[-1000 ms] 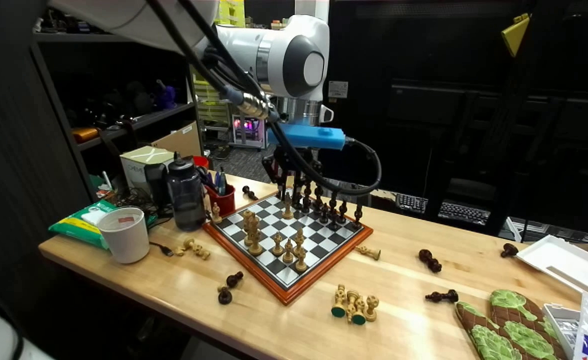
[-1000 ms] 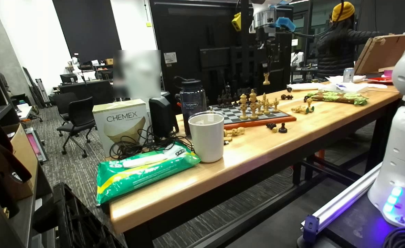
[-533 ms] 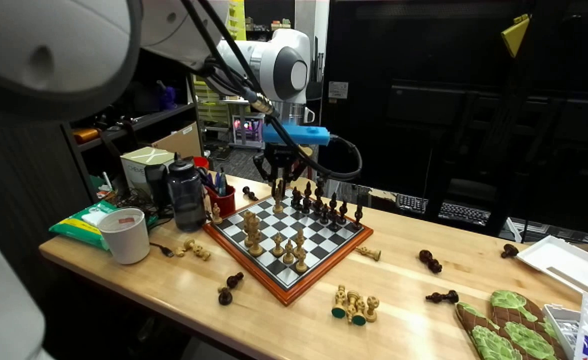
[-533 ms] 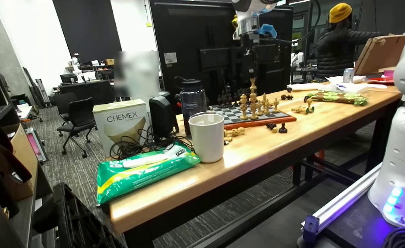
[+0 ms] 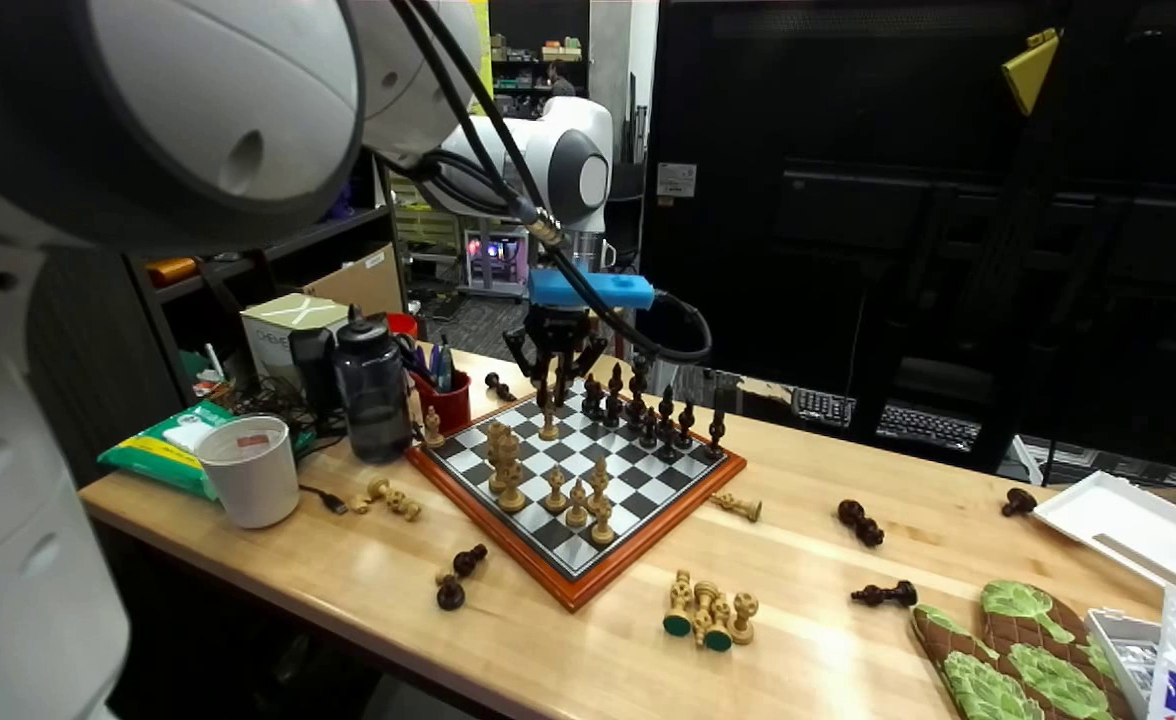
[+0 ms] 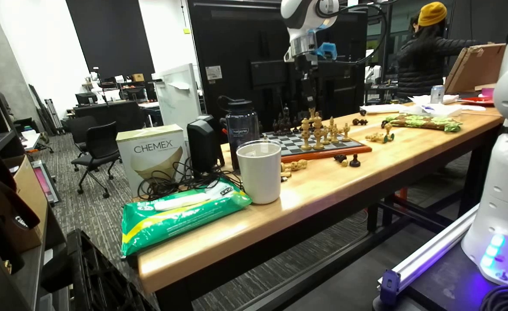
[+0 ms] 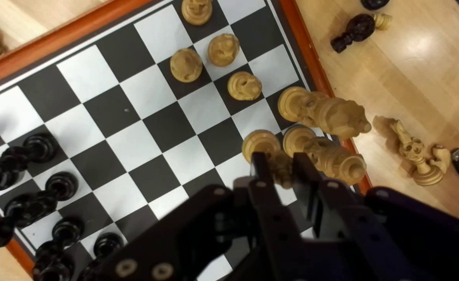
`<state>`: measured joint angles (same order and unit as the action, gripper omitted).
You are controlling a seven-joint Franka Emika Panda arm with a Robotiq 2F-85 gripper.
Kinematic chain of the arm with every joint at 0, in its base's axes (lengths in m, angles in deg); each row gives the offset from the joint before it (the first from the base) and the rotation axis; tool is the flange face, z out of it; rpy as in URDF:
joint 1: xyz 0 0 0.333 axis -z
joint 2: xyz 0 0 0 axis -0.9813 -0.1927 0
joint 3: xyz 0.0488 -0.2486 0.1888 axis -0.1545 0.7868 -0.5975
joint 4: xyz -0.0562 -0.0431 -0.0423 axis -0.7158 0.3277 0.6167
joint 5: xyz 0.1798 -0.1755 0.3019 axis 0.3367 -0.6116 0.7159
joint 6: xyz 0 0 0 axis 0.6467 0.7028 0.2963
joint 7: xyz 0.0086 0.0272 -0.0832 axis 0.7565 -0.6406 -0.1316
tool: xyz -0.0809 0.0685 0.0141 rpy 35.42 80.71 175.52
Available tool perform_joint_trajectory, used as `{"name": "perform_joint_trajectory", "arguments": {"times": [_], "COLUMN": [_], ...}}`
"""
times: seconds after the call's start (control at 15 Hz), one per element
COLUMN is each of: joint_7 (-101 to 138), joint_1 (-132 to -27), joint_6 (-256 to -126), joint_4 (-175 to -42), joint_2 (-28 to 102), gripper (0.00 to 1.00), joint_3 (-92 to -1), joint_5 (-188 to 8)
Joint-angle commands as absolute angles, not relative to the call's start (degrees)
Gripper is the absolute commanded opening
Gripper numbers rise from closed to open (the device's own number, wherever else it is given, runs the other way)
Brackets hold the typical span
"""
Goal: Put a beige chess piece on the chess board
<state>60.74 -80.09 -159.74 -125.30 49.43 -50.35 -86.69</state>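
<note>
Beige chess piece clamped upright in my gripper, over chess board; base contact unclear. I should lower straight, seat flat mid-square, release gently.

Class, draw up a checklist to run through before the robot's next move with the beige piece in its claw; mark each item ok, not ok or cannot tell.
1. Claw gripping the beige piece: ok; it sits between the fingers.
2. Piece over the chess board: ok; inside its border.
3. Piece upright: ok; looks base-down in an exterior view.
4. Base resting on the board: cannot tell; no view settles contact.
5. Piece clear of the tall beige pieces: ok; an exterior view shows a narrow gap.
6. Every beige piece on the board: not ok; loose beige pieces lie on the table.
</note>
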Motion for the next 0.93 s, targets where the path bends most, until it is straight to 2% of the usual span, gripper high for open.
{"name": "perform_joint_trajectory", "arguments": {"times": [0.0,0.87], "joint_7": [62.70,63.45], "joint_1": [-79.59,-79.27], "joint_6": [-160.00,-161.36], "joint_4": [-125.06,-127.38], "joint_2": [48.97,46.93], "gripper": [0.05,0.05], "joint_3": [-51.02,-51.38], "joint_5": [-86.53,-84.76]}}
